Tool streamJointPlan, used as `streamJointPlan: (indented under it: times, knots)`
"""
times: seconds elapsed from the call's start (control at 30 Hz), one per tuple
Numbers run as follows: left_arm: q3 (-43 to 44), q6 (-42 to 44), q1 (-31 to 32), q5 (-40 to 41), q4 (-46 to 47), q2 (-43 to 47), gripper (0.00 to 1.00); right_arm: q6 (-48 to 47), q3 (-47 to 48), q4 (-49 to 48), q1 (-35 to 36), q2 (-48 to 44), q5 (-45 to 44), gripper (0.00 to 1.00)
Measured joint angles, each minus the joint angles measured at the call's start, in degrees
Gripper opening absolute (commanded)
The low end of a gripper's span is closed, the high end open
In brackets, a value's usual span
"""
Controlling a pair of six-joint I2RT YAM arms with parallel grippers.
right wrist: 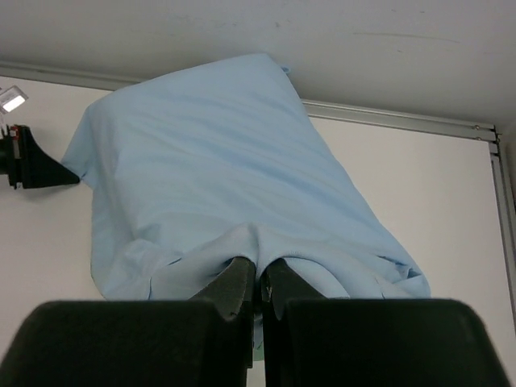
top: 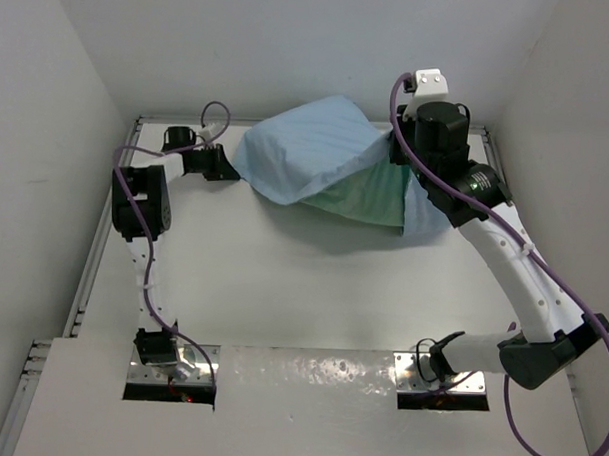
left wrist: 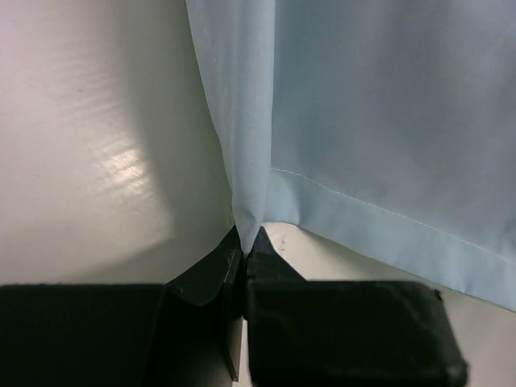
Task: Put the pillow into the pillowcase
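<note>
Light blue soft cloth pillowcase (top: 307, 153): matt, fine smooth weave, stitched hem; its sea-green face is also matt cloth; flat white table (top: 282, 287): smooth hard top, soft sheen, glare patches near the arm bases; black fingers of left gripper (left wrist: 244, 242) and right gripper (right wrist: 260, 270): matt plastic; grey edge rail (top: 82, 290): dull metal.
</note>
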State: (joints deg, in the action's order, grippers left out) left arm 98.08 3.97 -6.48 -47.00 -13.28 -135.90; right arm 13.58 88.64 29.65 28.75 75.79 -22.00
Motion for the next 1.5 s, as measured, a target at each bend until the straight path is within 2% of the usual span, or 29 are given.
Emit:
streamJointPlan:
  times: [0.13,0.23,0.43,0.67,0.87,1.03,1.17,1.3,1.4,1.5]
  knots:
    - [-0.94,-2.75,-0.98,-2.95,0.20,1.36,0.00,-0.70,0.00,0.39,0.00,-0.35,-1.88,0.00]
    - [-0.44,-5.79,-3.39,-4.46,0.17,5.51,0.00,-1.27,0.00,1.49,0.00,-1.97,-3.65,0.00]
    - [5.18,-12.76,-12.33,-8.26,3.28,22.03,0.00,-3.50,1.20,4.28,-0.04,-9.05,-7.69,0.00]
    - [11.34,-25.14,-25.00,-15.80,12.50,38.84,0.00,-6.12,10.62,6.71,0.02,-13.31,-8.83,0.00]
    - [17.66,-35.93,-36.87,-24.17,18.99,44.85,0.00,-7.34,13.88,7.52,0.50,-18.34,-7.54,0.00]
    - [21.14,-40.59,-39.21,-29.99,19.93,47.56,0.00,-7.65,11.69,8.92,0.59,-25.00,-8.59,0.00]
    - [21.79,-39.10,-39.50,-31.56,16.06,48.85,0.00,-8.44,7.17,9.11,0.61,-27.32,-11.93,0.00]
    - [22.43,-33.51,-39.65,-30.08,7.61,48.81,0.00,-11.06,0.59,7.82,0.61,-23.47,-17.49,0.00]
    - [21.75,-22.93,-38.10,-24.59,-3.80,48.02,0.00,-13.22,-1.92,6.29,-0.39,-15.82,-19.41,0.00]
    - [19.02,-13.35,-32.96,-16.41,-11.72,46.16,0.00,-11.19,-1.51,5.14,-7.69,-4.76,-13.03,0.00]
